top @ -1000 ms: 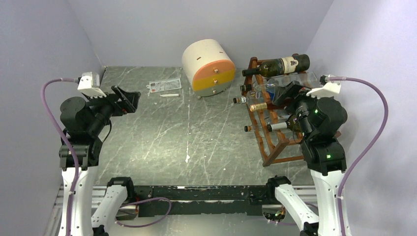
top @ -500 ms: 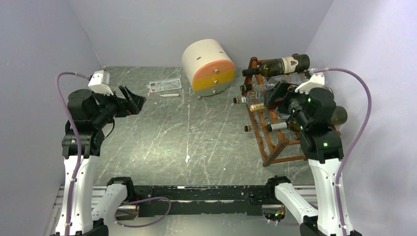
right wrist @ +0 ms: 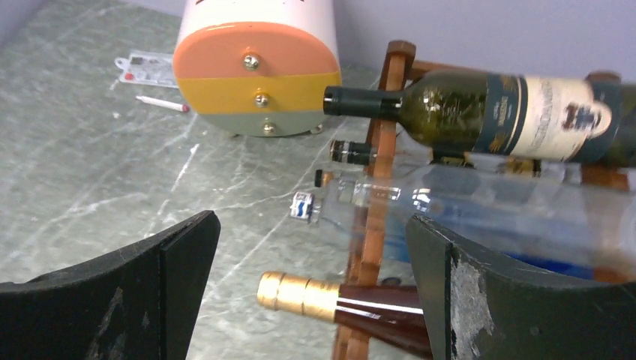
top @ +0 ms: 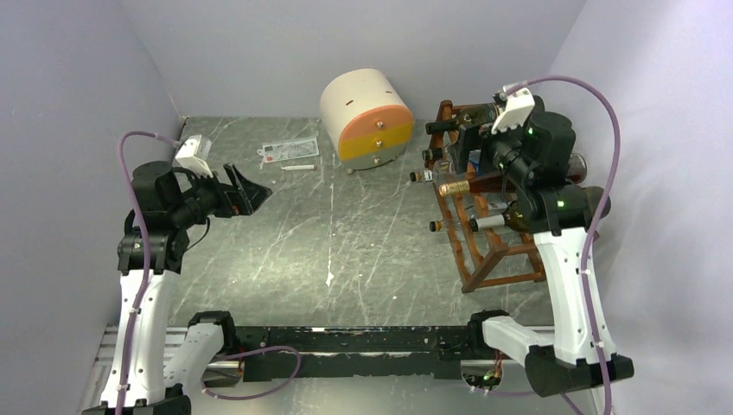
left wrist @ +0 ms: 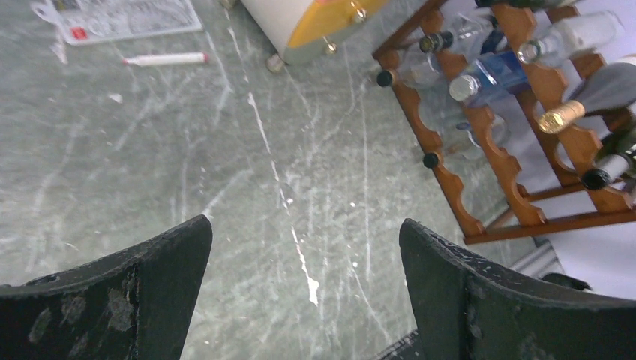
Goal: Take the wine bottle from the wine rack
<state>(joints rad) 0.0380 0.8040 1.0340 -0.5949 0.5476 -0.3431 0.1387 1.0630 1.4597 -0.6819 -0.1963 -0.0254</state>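
The reddish-brown wine rack (top: 486, 259) stands at the table's right side with several bottles lying in it. A dark green wine bottle with a cream label (right wrist: 480, 112) lies on the top tier, its neck (top: 441, 126) pointing left. My right gripper (top: 465, 145) is open and empty, raised at the rack's upper tiers. In the right wrist view the gripper (right wrist: 311, 255) has a gold-capped bottle (right wrist: 300, 294) and a clear bottle (right wrist: 465, 206) between and beyond its fingers. My left gripper (top: 246, 192) is open and empty over the table's left side. The rack also shows in the left wrist view (left wrist: 495, 161).
A round cream-and-orange drawer box (top: 367, 117) stands at the back centre, left of the rack. A printed card (top: 290, 150) and a white pen (top: 298, 166) lie at the back left. The right wall runs close behind the rack.
My right arm has dipped slightly and moved a little left and back over the rack's upper tiers, still open. My left arm has lowered and moved a little right.
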